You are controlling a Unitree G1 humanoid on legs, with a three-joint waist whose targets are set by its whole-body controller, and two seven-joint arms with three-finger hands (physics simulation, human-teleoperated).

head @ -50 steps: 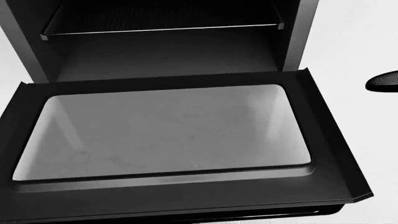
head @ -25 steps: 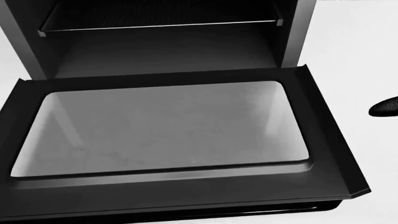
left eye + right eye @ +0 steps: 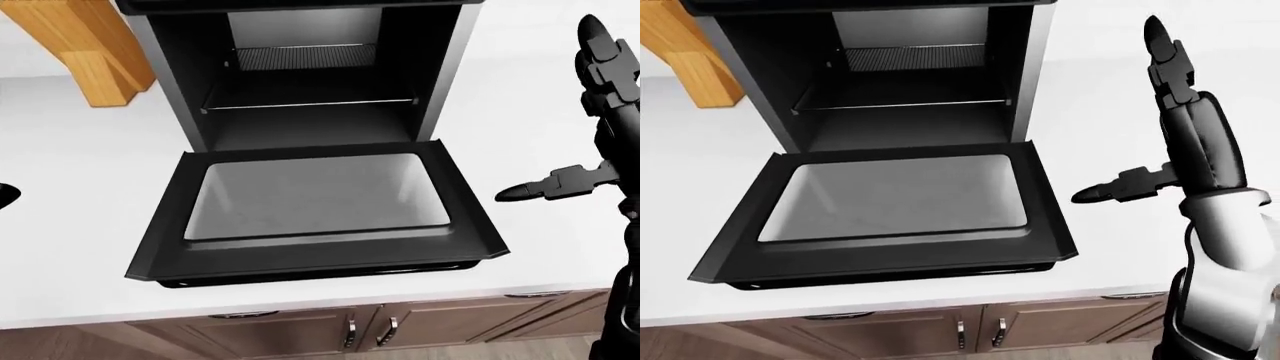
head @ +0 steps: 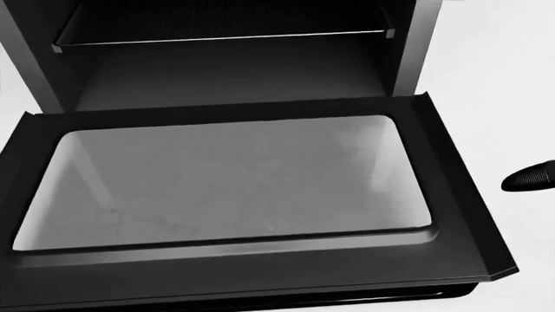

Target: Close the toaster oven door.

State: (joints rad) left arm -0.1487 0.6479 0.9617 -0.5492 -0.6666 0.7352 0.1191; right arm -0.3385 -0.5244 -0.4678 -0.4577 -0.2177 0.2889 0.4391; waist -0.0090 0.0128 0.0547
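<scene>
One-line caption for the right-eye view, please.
Toaster oven door lies fully open on the white counter; the open right hand hangs beside it, not touching.

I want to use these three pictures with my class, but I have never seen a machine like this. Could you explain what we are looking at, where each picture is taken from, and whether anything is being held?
These are simulator renders from cameras on the head of a humanoid robot, looking down over its arms. The grey head view is a close-up; the two colour eye views show nearly the same wider scene.

A black toaster oven stands on a white counter. Its door lies folded down flat, glass pane up, with a wire rack inside. A wooden block sits at the upper left, and cabinet doors run below the counter.

The dark three-finger shape on the right is the robot's right hand, fingers spread, beside the door, apart from it and holding nothing. Only a dark tip of the left hand shows at the left edge.
</scene>
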